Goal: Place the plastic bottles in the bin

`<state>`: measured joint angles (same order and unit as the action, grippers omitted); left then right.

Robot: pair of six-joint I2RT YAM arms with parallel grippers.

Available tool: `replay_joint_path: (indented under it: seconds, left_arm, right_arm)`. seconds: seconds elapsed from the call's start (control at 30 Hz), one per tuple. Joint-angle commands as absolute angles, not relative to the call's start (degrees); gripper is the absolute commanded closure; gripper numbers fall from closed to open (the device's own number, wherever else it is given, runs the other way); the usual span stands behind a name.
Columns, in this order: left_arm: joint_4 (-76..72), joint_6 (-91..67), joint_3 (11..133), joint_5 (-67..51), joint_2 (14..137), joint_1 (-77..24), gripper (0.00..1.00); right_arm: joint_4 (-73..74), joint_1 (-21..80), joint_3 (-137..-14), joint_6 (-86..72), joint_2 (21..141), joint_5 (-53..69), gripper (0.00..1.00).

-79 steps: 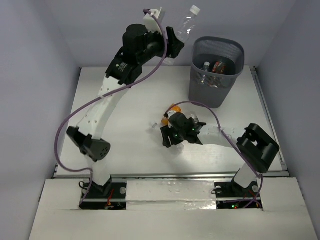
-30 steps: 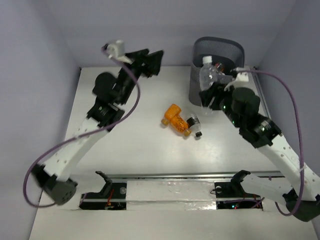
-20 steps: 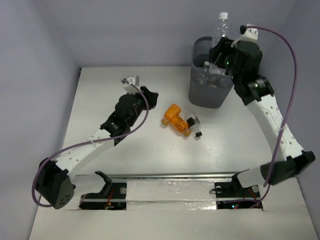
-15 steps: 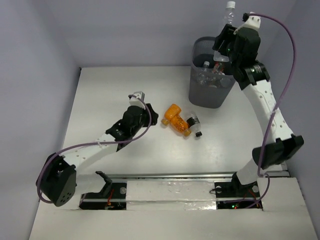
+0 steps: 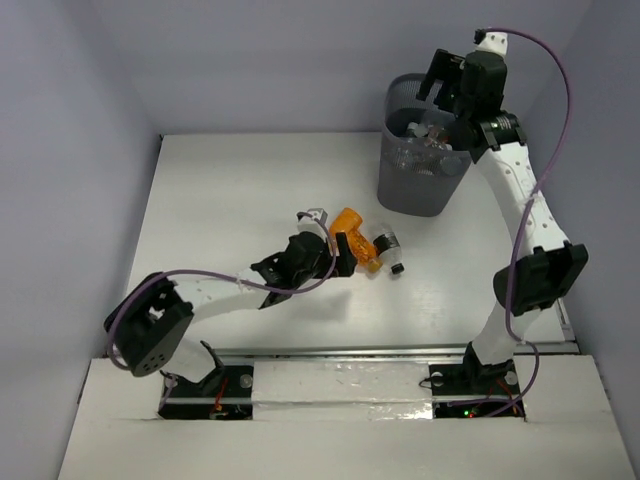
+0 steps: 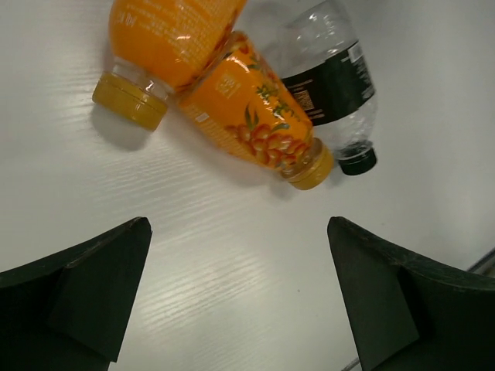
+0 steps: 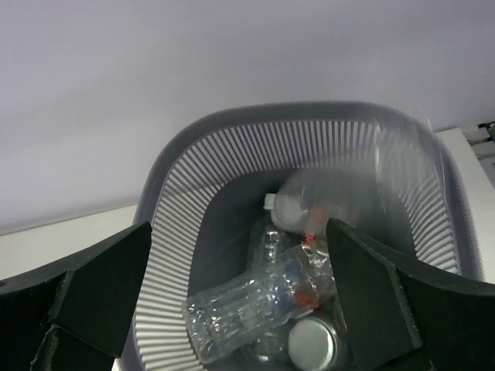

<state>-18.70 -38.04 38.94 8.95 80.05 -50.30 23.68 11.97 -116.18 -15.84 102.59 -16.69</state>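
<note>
Left gripper [image 6: 239,224] stands released, jaws spread wide with nothing between them, low over the table [image 5: 230,200] on the near-left side of the bin [image 5: 430,170]. Three plastic bottles lie on their sides in a touching cluster, apart from the bin's base on that same near-left side: an orange bottle [image 6: 166,35], a second orange bottle [image 6: 244,108] with a printed label, and a dark-capped clear bottle [image 6: 332,81] lying closest to the bin. In the wrist view the cluster sits just ahead of the fingertips, farther toward the bin, not yet between the jaws. Right gripper [image 7: 238,226] is likewise released and empty, held directly above the bin's open mouth; crinkled clear bottles [image 7: 247,305] rest inside, one with a white cap appearing blurred. Expect each bottle to be light, thin-walled and easily dented, with a smooth round body that may roll or slip. Take hold across the labelled mid-body, jaws square to the long axis, with moderate closing force. Contact between neighbours leaves little finger clearance, so the outermost orange bottle looks the easiest first pick
</note>
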Motion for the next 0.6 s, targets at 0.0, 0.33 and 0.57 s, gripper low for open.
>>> replay_joint_path:
  seconds: [0.0,0.33,0.57]
  left_arm:
    - [-22.3,-39.0,43.3,8.9,83.0,-50.6,0.01]
    - [-23.1,-39.9,51.3,12.2,95.3,-52.2,0.01]
    - [-19.2,-38.4,56.2,18.2,101.1,-52.7,0.01]
  right_arm:
    - [19.7,12.0,-112.8,-15.9,94.3,-15.5,0.00]
    - [3.0,12.0,-63.2,-26.7,61.8,-8.3,0.59]
    - [7.0,12.0,-47.2,-28.9,55.3,0.3,0.06]
